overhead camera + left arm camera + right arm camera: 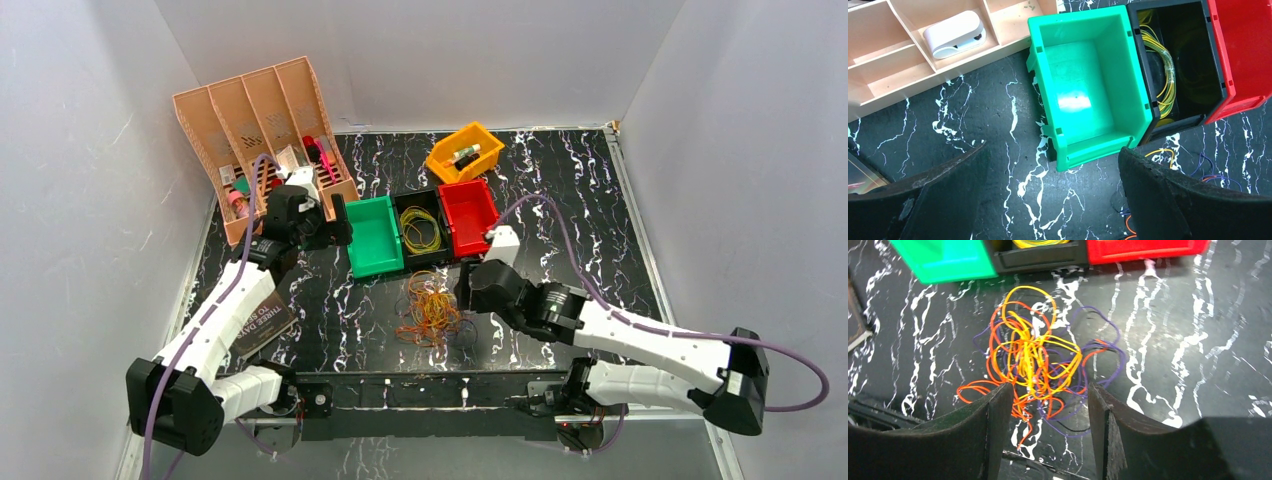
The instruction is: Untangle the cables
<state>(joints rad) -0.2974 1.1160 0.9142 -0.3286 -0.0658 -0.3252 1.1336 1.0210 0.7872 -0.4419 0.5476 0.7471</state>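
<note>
1. Clock directions are read in the top view, with 12 o'clock pointing away from the arm bases. The cables lie as a loose orange, yellow and purple tangle on the table, near its 6 o'clock edge. The heap is slightly longer from 6 to 12, and one yellow loop reaches toward 12.
2. The right gripper hovers at the tangle's 2 o'clock side. Its jaws are spread and pinch nothing, with the strands lying below the gap.
3. Bare table runs from the tangle toward 3 o'clock. A booklet lies at 9 o'clock.
4. At 12 o'clock three bins stand touching in a row: a green bin, a black bin holding a yellow coil, and a red bin.
5. The left gripper hangs by the green bin's 9 o'clock side with its jaws spread wide.
6. Farther off, a yellow bin holds small items, and a peach organiser at 10 o'clock holds assorted objects.
</note>
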